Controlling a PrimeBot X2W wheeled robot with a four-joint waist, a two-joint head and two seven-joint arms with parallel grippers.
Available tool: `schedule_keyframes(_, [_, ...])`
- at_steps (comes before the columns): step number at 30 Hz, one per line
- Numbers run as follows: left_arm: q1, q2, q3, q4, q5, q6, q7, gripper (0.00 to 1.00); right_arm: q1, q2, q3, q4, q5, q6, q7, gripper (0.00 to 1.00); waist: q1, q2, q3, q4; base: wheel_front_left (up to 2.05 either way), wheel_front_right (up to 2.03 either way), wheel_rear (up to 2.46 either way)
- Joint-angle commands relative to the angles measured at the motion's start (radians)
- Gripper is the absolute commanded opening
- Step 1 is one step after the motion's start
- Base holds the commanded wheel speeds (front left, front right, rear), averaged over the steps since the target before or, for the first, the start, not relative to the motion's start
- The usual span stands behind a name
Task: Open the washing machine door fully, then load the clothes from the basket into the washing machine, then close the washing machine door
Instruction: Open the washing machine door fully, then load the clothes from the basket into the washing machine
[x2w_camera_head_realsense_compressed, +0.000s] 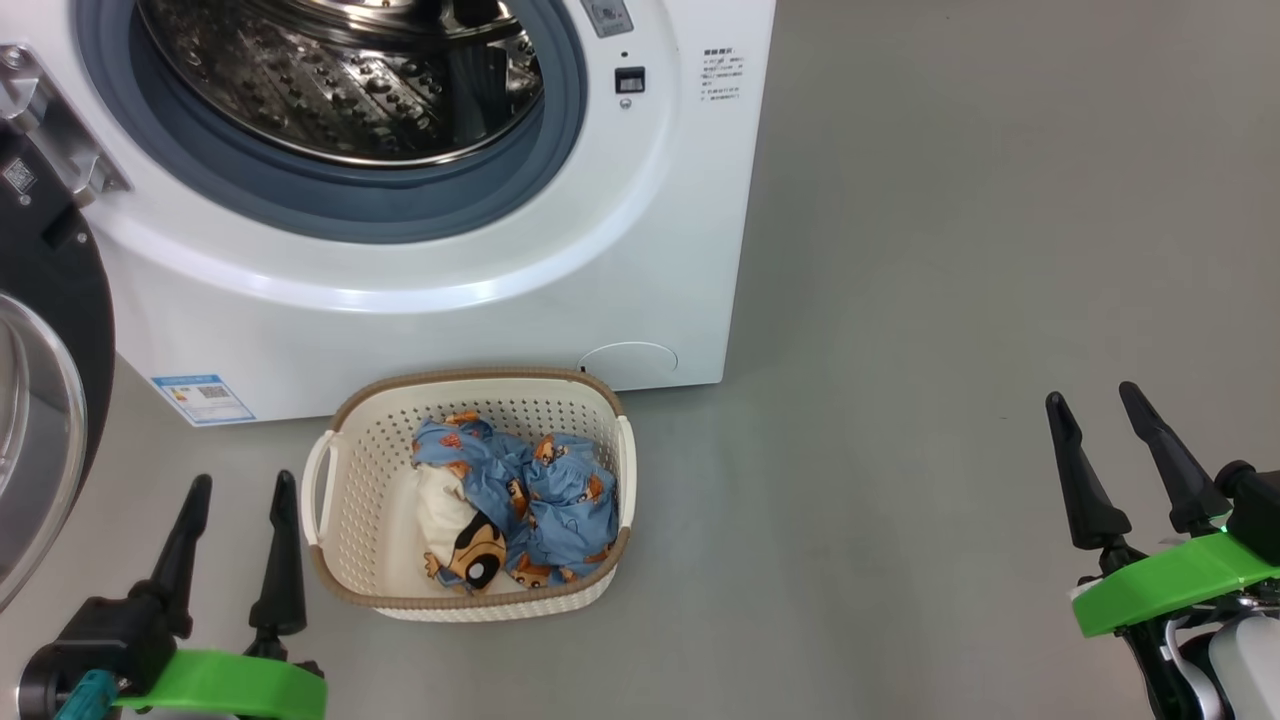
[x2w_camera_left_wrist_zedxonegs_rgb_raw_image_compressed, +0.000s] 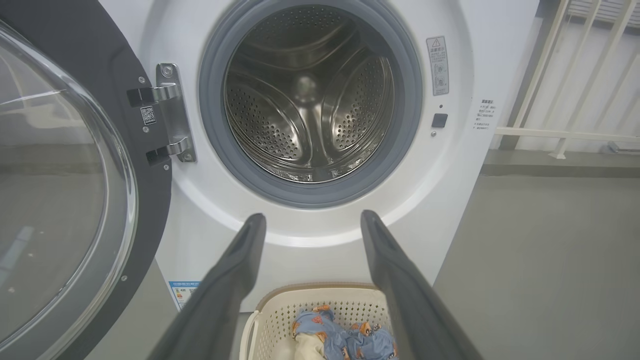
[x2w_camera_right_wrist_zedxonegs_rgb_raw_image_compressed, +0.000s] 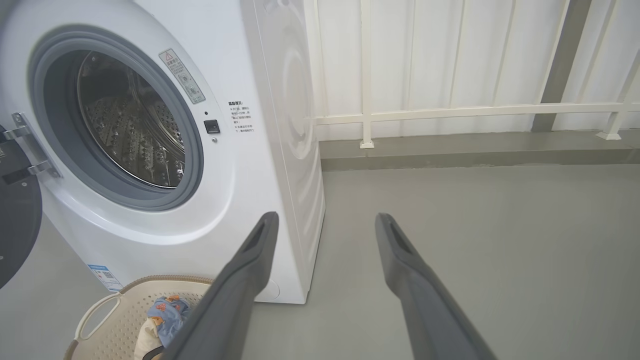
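Head view, left gripper (x2w_camera_head_realsense_compressed: 245, 481) level beside basket (x2w_camera_head_realsense_compressed: 470, 375) (jaws spread)

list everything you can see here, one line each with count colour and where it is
washing machine: one, white, steel drum, grey-blue ring; on the floor behind the basket
washing machine door: one, black rim, clear glass; swung open on its hinge, on the robot's left
basket: one, cream, brown rim, white handles; on the floor before the machine
clothes: bundle, count unclear, light blue with orange prints plus a cream piece; in the basket
label: one, blue; low on the machine's front
railing: one, white; beyond the machine
floor: grey
left gripper: dark fingers, open; beside the basket
right gripper: dark fingers, open; over bare floor
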Motion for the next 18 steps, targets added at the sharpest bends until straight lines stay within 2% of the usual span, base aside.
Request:
schedule_keyframes(1, [0.001, 0.021, 0.028, -0.035, -0.008, 0.001, -0.006, 1.0, 0.003, -0.014, 0.006, -0.024, -0.012, 0.004, -0.009, 1.0, 0.0, -0.0001, 0.001, 0.0, 0.0, 0.0, 0.0])
schedule_keyframes(18, [0.014, 0.022, 0.011, -0.045, -0.022, 0.001, -0.006, 1.0, 0.004, -0.006, -0.002, -0.024, -0.014, 0.004, -0.009, 1.0, 0.0, -0.0001, -0.001, 0.011, 0.0, 0.0, 0.0])
